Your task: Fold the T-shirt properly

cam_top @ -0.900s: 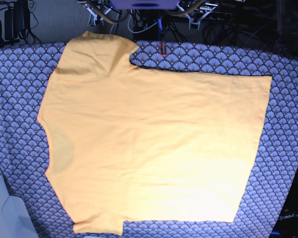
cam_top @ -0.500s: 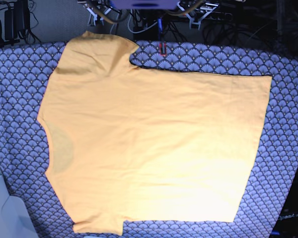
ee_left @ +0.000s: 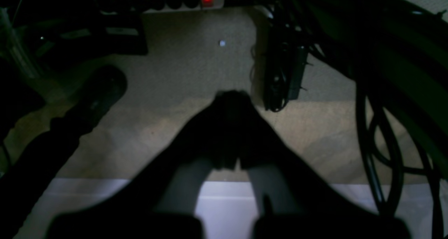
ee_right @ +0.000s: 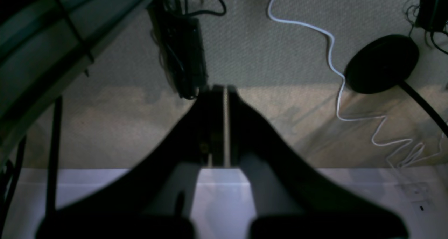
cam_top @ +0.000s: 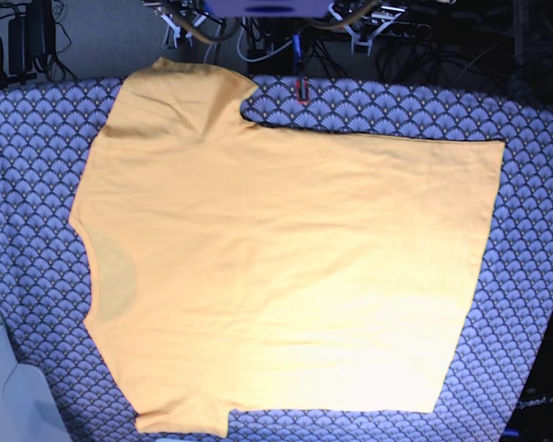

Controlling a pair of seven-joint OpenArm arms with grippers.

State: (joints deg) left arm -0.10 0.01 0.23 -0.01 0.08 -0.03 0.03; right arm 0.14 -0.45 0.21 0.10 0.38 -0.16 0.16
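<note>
The T-shirt [cam_top: 286, 267] is spread flat on the fan-patterned cloth [cam_top: 28, 184], its round neckline at the left edge, one sleeve at the far left, the other at the near left, and its hem to the right. The right gripper [ee_right: 219, 92] is seen closed and empty over carpet. The left gripper [ee_left: 232, 95] is likewise closed, with nothing held.
</note>
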